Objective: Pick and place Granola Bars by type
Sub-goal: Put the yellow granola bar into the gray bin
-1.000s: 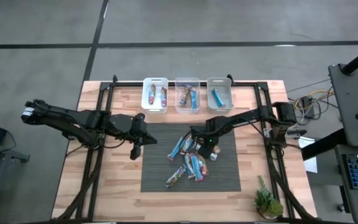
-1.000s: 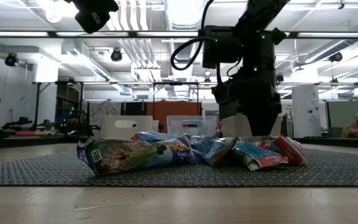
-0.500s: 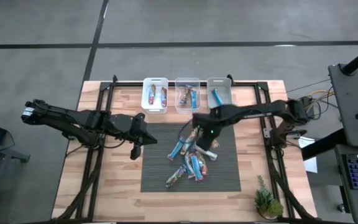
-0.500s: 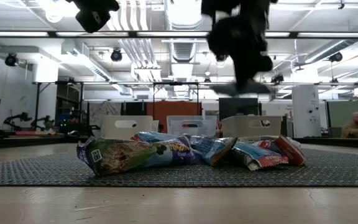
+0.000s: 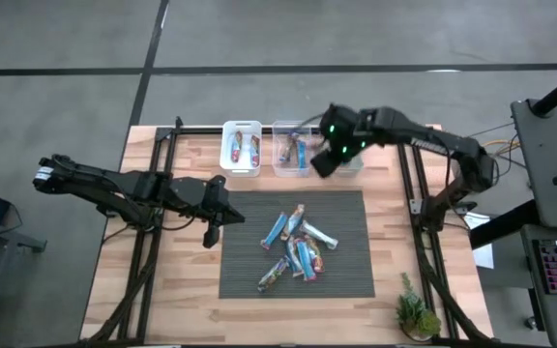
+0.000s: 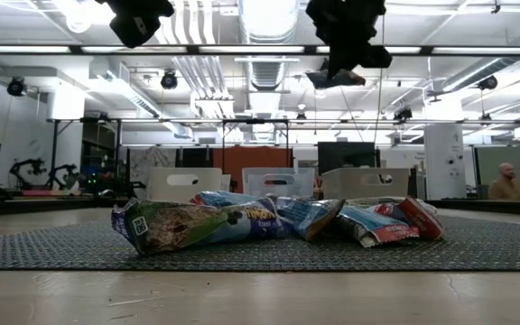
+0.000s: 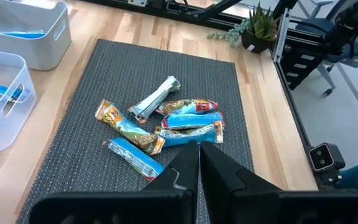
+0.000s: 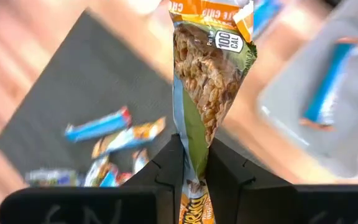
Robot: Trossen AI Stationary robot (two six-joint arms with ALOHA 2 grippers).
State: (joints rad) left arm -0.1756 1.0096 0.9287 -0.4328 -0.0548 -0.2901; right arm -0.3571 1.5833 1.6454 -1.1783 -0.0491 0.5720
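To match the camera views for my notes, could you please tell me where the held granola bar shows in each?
High view: hidden under the right claw, near the clear plastic bins.
Low view: top centre, under the claw.
Left wrist view: not in it.
Right wrist view: the orange-and-green foil-wrapped granola bar, centre, pinched.
Shared landmark: the dark woven mat.

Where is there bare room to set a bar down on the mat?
The mat is bare along its left strip, beside the left tool, and along its right edge. The middle is crowded with granola bars. The wood left of the mat is also free.
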